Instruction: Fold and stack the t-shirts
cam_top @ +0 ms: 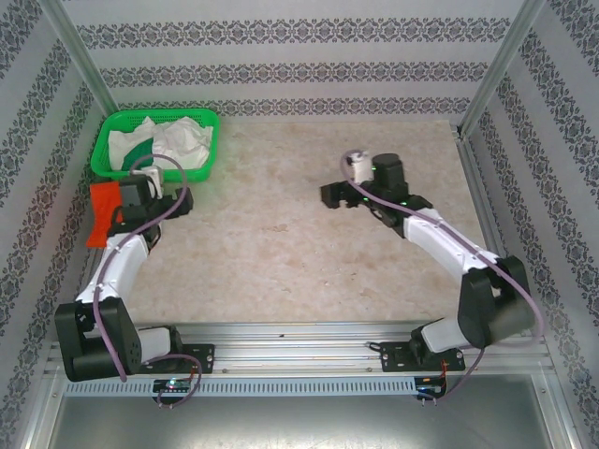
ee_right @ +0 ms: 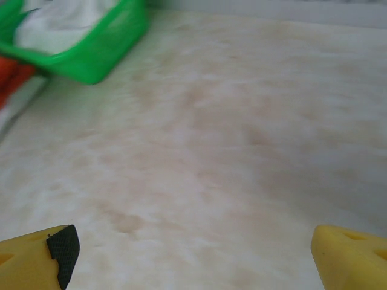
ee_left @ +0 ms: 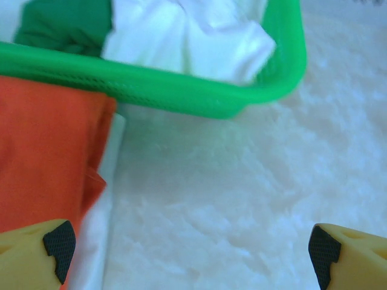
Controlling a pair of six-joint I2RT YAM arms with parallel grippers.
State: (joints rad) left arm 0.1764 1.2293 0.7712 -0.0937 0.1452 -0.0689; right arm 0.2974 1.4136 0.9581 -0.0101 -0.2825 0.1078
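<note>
A bright orange-red t-shirt lies folded at the table's left edge, on top of a white layer. White t-shirts and a dark green one lie crumpled in the green basket. My left gripper hovers just right of the orange-red t-shirt, in front of the basket's near rim. It is open over bare table, nothing between its fingertips. My right gripper stands open above the table's middle, facing left towards the basket.
The marbled tabletop stretches between the two arms. Patterned walls and metal posts close in the left, back and right sides. A metal rail runs along the near edge at the arm bases.
</note>
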